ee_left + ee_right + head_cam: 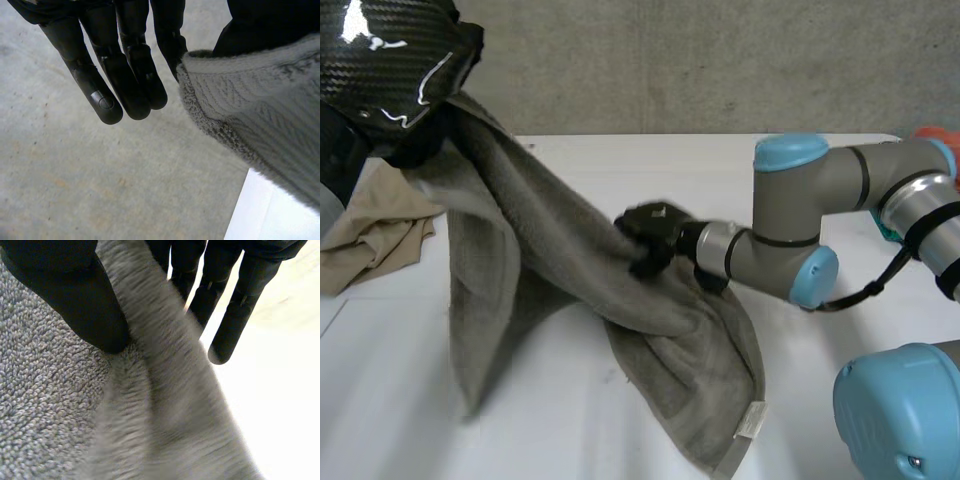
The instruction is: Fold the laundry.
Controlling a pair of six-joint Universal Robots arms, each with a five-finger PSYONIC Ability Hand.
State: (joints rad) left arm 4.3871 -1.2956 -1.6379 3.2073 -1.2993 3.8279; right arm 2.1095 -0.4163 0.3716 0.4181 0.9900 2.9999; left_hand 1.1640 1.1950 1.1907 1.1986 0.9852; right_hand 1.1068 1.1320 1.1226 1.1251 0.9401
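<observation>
At the far left of the white table [545, 440] lies a crumpled beige cloth [375, 235]. Above it the left hand [390, 70] is raised off the table with the top of the grey towel [550, 270] hanging from it. In the left wrist view most of its fingers [107, 75] reach out straight and free, while the towel's hemmed edge [260, 110] is caught between the nearest finger and the dark thumb [265, 25] above it.

From that grip the towel runs down and to the right. One flap hangs to the table at the near left, and the rest reaches the right hand [648, 240] near the middle of the table. In the right wrist view a fold of terry [165, 390] passes between the thumb [75, 300] and the straight fingers [235, 315], pinched there.

Past this hand the towel trails down to the near right, where a corner with a white label [750, 422] lies on the table. The right arm [820, 200] comes in from the right.
</observation>
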